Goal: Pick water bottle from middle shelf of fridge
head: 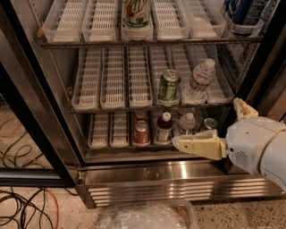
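The fridge (170,179) stands open before me. The water bottle (199,80), clear with a white cap, stands on the middle shelf (111,85) in a lane tray at the right, beside a green soda can (169,86). My gripper (205,121) is at the lower right, in front of the bottom shelf and below the water bottle. It is open and empty: one cream finger (196,146) points left and the other (243,108) points up. It touches nothing.
The bottom shelf holds a red can (141,133), a dark-liquid bottle (164,127), a second clear bottle (186,123) and another can (208,124). A drink container (136,13) stands on the top shelf. The black door frame (27,116) and cables (22,205) are at the left. A plastic bag (147,217) lies on the floor.
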`<action>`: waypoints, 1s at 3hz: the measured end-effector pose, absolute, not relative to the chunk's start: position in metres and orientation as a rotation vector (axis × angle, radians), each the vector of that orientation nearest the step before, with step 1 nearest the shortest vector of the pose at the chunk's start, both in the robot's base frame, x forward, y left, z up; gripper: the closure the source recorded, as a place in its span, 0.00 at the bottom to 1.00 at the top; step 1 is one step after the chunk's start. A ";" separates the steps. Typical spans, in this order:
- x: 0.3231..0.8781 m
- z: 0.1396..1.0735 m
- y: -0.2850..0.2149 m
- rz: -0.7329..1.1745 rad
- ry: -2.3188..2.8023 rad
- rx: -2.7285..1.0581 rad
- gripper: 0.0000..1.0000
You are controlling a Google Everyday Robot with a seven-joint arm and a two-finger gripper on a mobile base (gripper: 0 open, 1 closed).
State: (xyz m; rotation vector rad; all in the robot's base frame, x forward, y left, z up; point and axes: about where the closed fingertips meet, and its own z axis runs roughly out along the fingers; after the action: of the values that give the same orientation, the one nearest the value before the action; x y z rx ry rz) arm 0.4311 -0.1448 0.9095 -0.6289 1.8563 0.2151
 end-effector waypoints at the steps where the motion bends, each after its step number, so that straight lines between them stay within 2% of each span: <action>1: 0.440 0.902 -0.144 0.244 1.856 -0.513 0.00; 3: 0.441 0.905 -0.139 0.247 1.854 -0.482 0.00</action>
State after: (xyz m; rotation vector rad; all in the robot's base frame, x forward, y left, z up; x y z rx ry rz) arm 0.4411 -0.1391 0.9054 -0.4818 1.8544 0.2469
